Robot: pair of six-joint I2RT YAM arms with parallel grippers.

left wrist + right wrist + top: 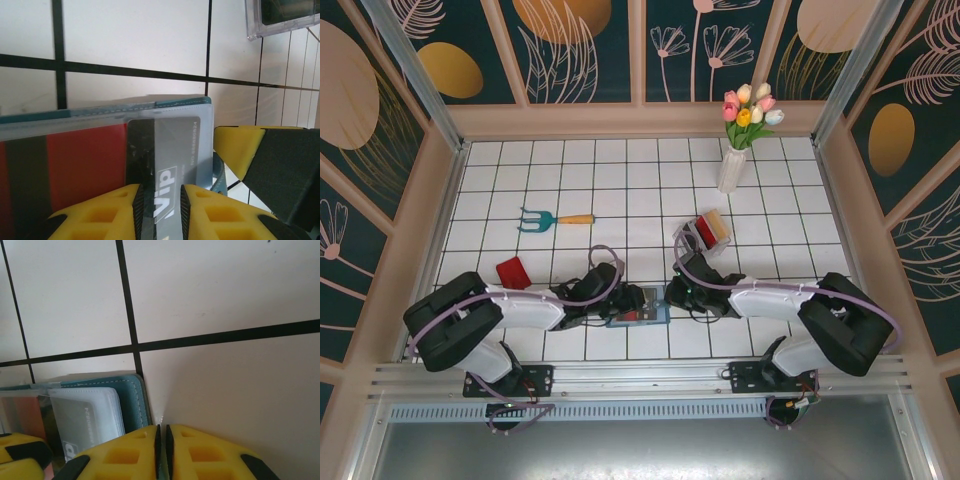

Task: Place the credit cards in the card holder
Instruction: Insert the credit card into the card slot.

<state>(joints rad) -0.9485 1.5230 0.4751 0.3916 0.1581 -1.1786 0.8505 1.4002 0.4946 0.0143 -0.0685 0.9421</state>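
Observation:
The teal-blue card holder (647, 316) lies open on the white tiles between both grippers. My left gripper (160, 192) is part open over a dark grey "ViP" credit card (167, 145), whose far end sits inside a clear sleeve of the card holder (182, 102). A red card (85, 165) fills the sleeve beside it. My right gripper (161, 429) is pinched almost fully together at the corner edge of the card holder (132, 390). Another red credit card (511, 271) lies loose on the tiles left of my left gripper (625, 300). My right gripper (672, 295) faces it across the holder.
A clear slotted rack (712, 231) with a red and a beige card stands behind the right arm; its corner appears as the rack (282, 20) in the left wrist view. A teal hand fork (548, 218) lies at the middle left. A white vase of tulips (734, 160) stands at the back.

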